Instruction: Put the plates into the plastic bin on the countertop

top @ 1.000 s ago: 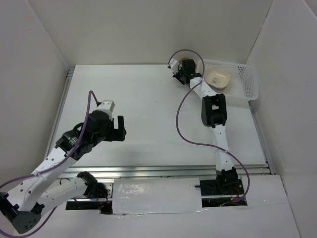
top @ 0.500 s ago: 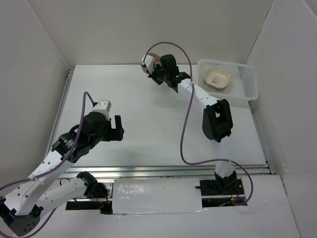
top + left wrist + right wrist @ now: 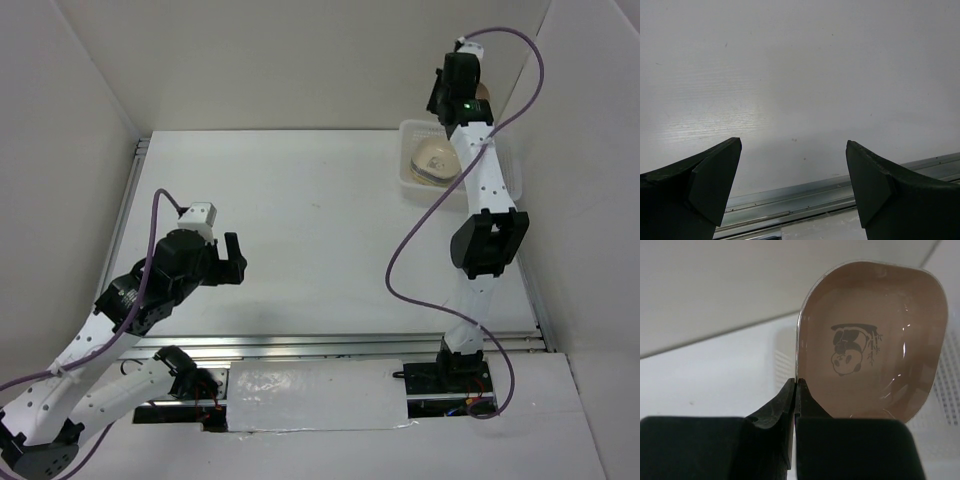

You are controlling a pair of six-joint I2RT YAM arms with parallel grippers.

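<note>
My right gripper (image 3: 456, 88) is shut on the rim of a brown plate (image 3: 875, 335) with a panda motif and holds it on edge, raised above the white plastic bin (image 3: 408, 176) at the back right of the countertop (image 3: 300, 200). In the right wrist view the fingers pinch the plate's left edge at my gripper (image 3: 798, 382), with the bin's lattice (image 3: 782, 362) behind. A cream plate (image 3: 432, 158) lies in the bin, partly hidden by the arm. My left gripper (image 3: 235, 262) is open and empty over the front left of the countertop; in its wrist view (image 3: 792, 150) only bare surface lies between the fingers.
A metal rail (image 3: 805, 200) runs along the near edge of the countertop just under my left gripper. White walls close in on the back and both sides. The right arm's purple cable (image 3: 400, 260) loops over the right half of the countertop.
My right arm has swung from the back middle of the countertop to the right and lifted the brown plate above the bin. My left gripper has drawn back slightly.
</note>
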